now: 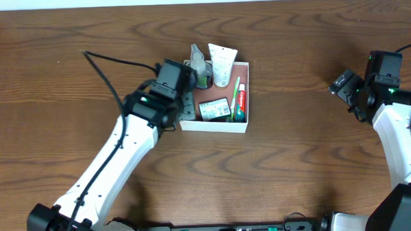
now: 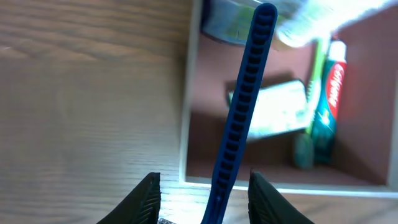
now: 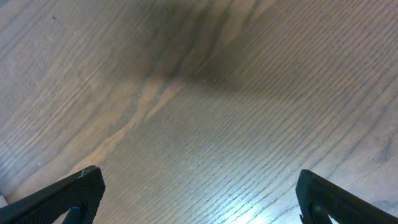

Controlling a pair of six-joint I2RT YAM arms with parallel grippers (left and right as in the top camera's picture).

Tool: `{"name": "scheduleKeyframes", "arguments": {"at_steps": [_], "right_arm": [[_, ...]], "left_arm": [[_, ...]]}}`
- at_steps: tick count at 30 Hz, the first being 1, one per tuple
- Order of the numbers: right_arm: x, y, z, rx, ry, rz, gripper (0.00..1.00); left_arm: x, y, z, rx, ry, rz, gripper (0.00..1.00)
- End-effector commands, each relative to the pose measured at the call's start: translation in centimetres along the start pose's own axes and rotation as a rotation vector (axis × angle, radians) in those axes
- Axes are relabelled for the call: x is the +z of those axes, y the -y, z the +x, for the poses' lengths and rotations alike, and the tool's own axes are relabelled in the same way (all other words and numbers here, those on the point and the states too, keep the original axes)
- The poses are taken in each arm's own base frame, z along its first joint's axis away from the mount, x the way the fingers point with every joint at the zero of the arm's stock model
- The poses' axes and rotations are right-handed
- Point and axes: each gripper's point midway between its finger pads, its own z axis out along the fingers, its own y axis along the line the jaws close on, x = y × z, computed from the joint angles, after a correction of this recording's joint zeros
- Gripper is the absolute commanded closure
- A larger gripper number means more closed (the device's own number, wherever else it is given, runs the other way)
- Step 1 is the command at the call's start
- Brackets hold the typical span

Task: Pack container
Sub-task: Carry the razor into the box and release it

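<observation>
The container (image 1: 213, 125) is a shallow white box with a reddish-brown floor; it also shows in the left wrist view (image 2: 190, 93). It holds a white tube (image 1: 222, 63), a clear bottle (image 1: 199, 61), a toothpaste tube (image 1: 240, 100), a green toothbrush (image 1: 234, 94) and a green-labelled packet (image 1: 213, 110). My left gripper (image 1: 185, 90) hovers over the container's left wall. Its jaws (image 2: 204, 179) are partly closed with a blue ribbed handle (image 2: 242, 106) sticking out between them over the container floor. The handle's lower end is hidden. My right gripper (image 1: 344, 84) is wide open and empty (image 3: 199, 193) over bare wood at the far right.
The dark wooden table (image 1: 303, 167) surrounds the container. A black cable (image 1: 114, 64) runs over my left arm. The toothpaste (image 2: 333, 93) and packet (image 2: 277, 109) lie blurred beyond the handle.
</observation>
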Motion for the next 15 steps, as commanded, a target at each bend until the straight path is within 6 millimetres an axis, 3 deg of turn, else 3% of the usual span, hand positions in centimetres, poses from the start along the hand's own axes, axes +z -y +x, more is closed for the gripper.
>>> {"name": "scheduleKeyframes", "arguments": {"at_steps": [1,8,12,15], "right_arm": [[0.1,0.3,-0.2,0.015,0.003,0.01,0.01],[0.1,0.3,-0.2,0.015,0.004,0.01,0.01],[0.1,0.3,-0.2,0.015,0.004,0.01,0.01],[0.1,0.3,-0.2,0.015,0.004,0.009,0.01]], "left_arm": [[-0.7,1.7,0.1,0.109,0.023,0.038,0.8],[-0.8,4.7,-0.3,0.304,0.084,0.094,0.8],[-0.6,5.1,-0.5,0.333,0.095,0.1,0.78],[-0.4,5.1,-0.3,0.334,0.087,0.097,0.52]]}}
